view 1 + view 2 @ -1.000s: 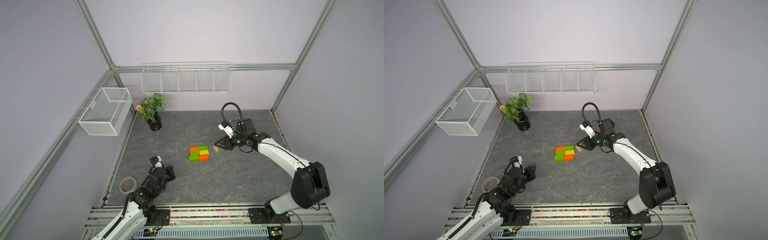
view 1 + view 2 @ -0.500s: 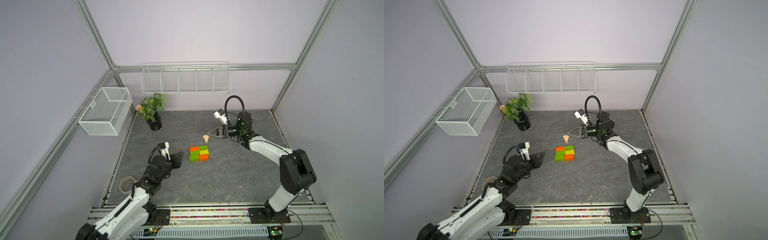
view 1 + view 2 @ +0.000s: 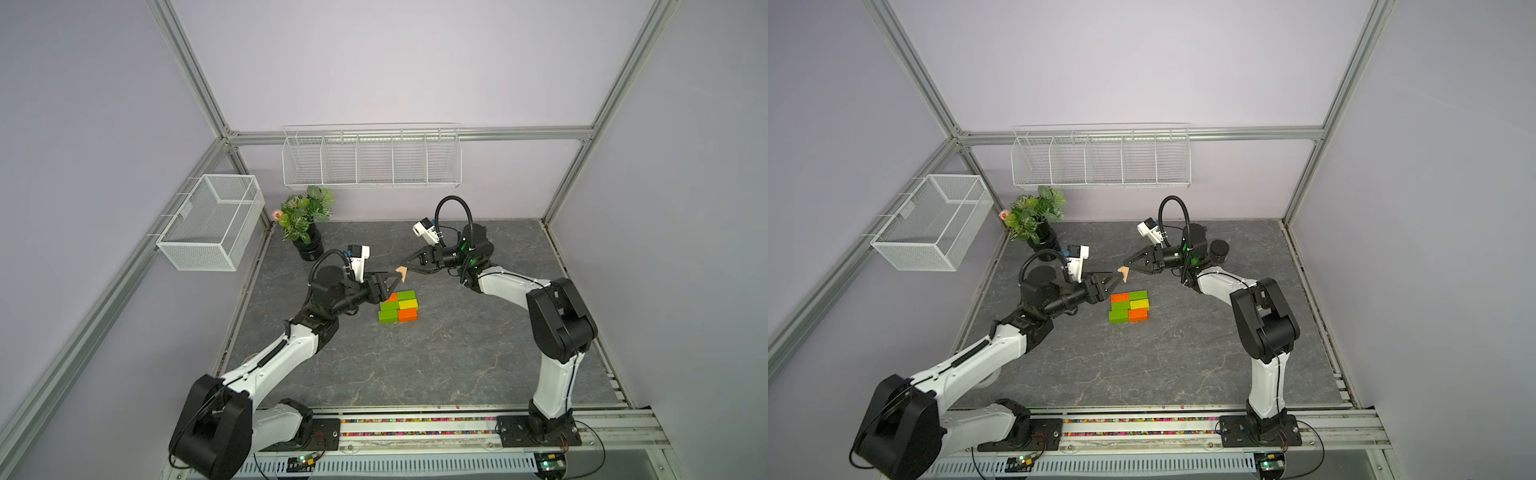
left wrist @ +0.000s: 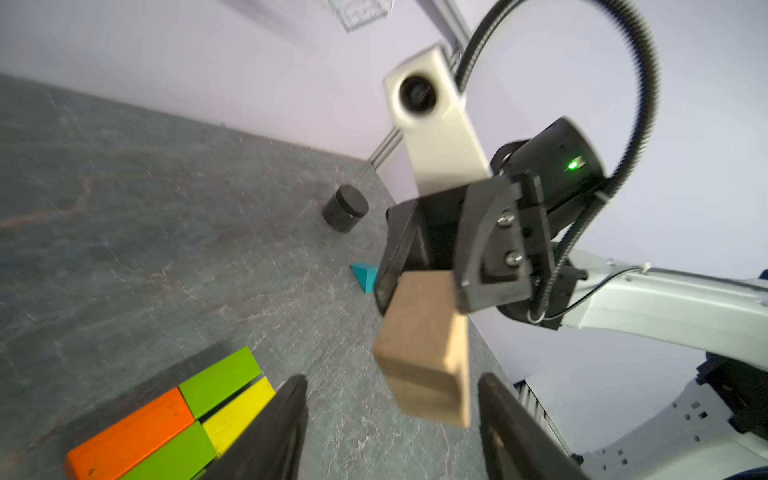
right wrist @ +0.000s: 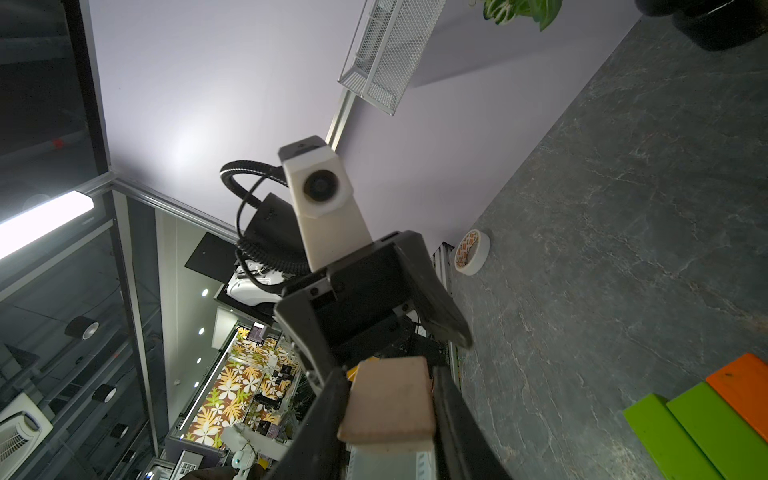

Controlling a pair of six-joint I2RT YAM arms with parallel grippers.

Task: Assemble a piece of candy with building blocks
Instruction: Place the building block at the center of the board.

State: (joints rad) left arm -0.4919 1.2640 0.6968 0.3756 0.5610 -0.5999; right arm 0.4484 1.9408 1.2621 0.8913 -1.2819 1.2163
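Grey marbled worktop [image 3: 415,365] fills your lilac-walled, aluminium-framed cell, and nearest you both arm bases sit on the front rail. At the worktop's left edge, close to the left arm, a tape roll [image 5: 471,253] lies flat. Mid-worktop you have the brick rectangle [image 3: 398,306], six bricks pushed together in two columns. The nearest row is green and orange, the middle row green and yellow, and the far row orange and green. No triangle touches either end of it. Just behind and above that far row, your left gripper [image 3: 395,281] stands spread. Its fingers flank the free end of the tan triangle [image 3: 401,271], and the left wrist view, though blurred, shows a gap on each side. Your right gripper [image 3: 406,268] reaches in from the opposite side and pinches the other end of that tan triangle, holding it clear of the worktop. Beyond the right gripper, the teal triangle [image 4: 365,276] lies on the worktop, partly hidden and well apart from the rectangle. Farther on stands a black round jar [image 3: 1219,250]. In the far left corner sits a potted plant [image 3: 305,224]. A mesh basket [image 3: 212,220] hangs on the left wall, and a wire rack [image 3: 372,158] hangs on the back wall.
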